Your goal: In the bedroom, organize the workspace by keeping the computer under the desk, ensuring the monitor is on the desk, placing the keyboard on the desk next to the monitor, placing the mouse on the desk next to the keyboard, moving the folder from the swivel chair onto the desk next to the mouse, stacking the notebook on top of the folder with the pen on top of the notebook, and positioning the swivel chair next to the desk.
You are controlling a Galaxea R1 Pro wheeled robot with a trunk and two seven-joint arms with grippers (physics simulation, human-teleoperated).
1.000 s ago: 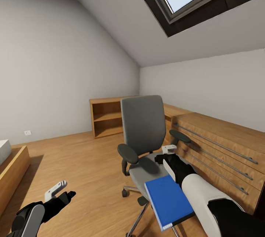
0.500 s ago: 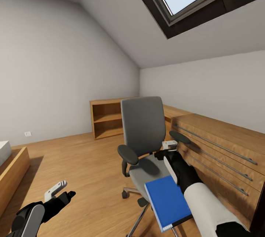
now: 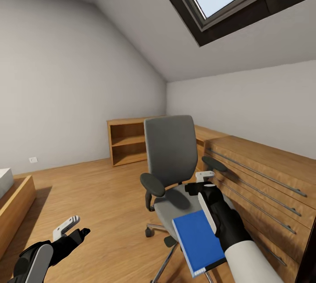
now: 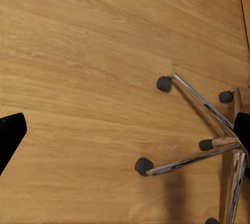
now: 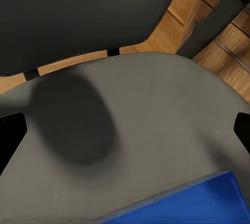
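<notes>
Your right claw [image 3: 202,182] hangs over the seat of the swivel chair [image 3: 171,155], with its fingers spread apart; in the right wrist view the two dark fingertips [image 5: 10,135] sit wide at either edge, with nothing between them but grey seat cushion. The folder [image 3: 199,241] lies flat on the front part of that seat, just nearer you than the claw and not touching it; its blue corner [image 5: 192,203] shows just below the claw's reach in the wrist view. Its front end juts past the seat edge towards you. Beyond the claw rises the chair's tall grey back, and to the claw's right stands the black armrest [image 3: 214,164], with the light wooden dresser [image 3: 263,177] just past it.

Your left claw [image 3: 68,227] is held low and well apart from the chair, over the plank floor [image 3: 101,195]. Whether its fingers are apart or together, you cannot tell from these views. Ahead of it in the left wrist view lie the chair's chrome base and castors [image 4: 208,130]. A wooden shelf unit [image 3: 127,140] stands against the far wall.
</notes>
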